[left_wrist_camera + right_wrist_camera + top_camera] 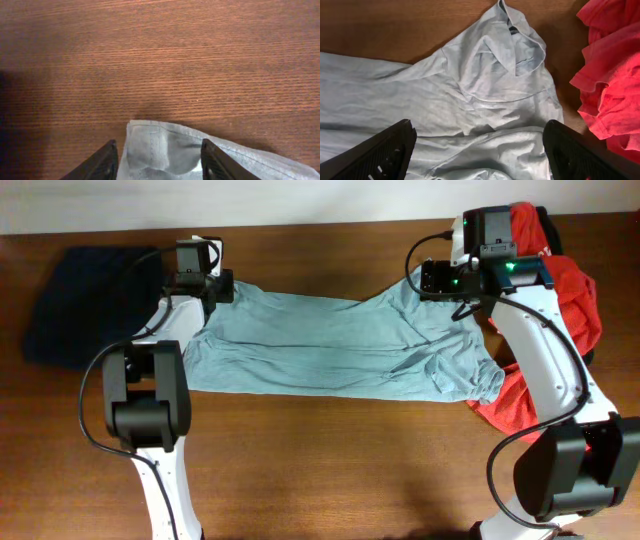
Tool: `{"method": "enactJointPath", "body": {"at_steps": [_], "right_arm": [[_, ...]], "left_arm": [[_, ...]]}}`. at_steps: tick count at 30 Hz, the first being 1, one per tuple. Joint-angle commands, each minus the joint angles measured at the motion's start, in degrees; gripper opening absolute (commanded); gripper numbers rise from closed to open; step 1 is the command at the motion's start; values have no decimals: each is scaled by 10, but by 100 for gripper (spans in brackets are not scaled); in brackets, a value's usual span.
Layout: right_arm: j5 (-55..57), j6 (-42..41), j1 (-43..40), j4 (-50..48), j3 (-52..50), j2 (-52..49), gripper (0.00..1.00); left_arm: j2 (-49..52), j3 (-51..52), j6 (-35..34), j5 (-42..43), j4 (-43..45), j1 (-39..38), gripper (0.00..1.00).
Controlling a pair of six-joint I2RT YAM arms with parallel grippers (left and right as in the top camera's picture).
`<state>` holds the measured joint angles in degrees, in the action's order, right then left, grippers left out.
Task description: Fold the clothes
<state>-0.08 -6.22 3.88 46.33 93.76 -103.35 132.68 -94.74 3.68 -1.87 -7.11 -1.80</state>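
From above, the pale blue-grey T-shirt (330, 345) lies spread along the table (330, 470). The dark navy garment (80, 310) is off its left end and the orange-red shirt (575, 300) is heaped at its right end. The left gripper (215, 285) sits at the T-shirt's far-left corner, the right gripper (432, 280) over its far-right peak.

Left wrist: its fingers (102, 162) stand half apart astride the hem corner (155, 147), nothing pinched yet.

Right wrist: jaws spread wide and empty above the T-shirt's sleeve opening (517, 45).

Light, limp cloth, I'd say. Doubled hems and seams look the surest hold; a single layer would likely slip and drag.
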Motion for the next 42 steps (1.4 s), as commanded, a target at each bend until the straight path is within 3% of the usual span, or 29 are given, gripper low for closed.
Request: {"method": "enactJointPath", "body": {"at_steps": [1,14,18,25,37,42], "right_arm": [[-4,0,-2,4,5,1,84],[-3,0,-2,9,5,1,84],[-4,0,-2,9,5,1,85],[-3,0,-2,8,5,1,86],[-3,1,-2,-21,5,1,86],[-4,18,-8,-72,5,-16,86]], "left_arm": [[16,-7,0,6,9,1,52],[36,-7,-2,6,38,1,34],[42,-7,-6,-2,43,1,1],[42,-31,-16,-15,16,1,1],[3,-223,-35,-15,-234,0,1],[-20,-240,-37,-16,-295,0,1]]}}
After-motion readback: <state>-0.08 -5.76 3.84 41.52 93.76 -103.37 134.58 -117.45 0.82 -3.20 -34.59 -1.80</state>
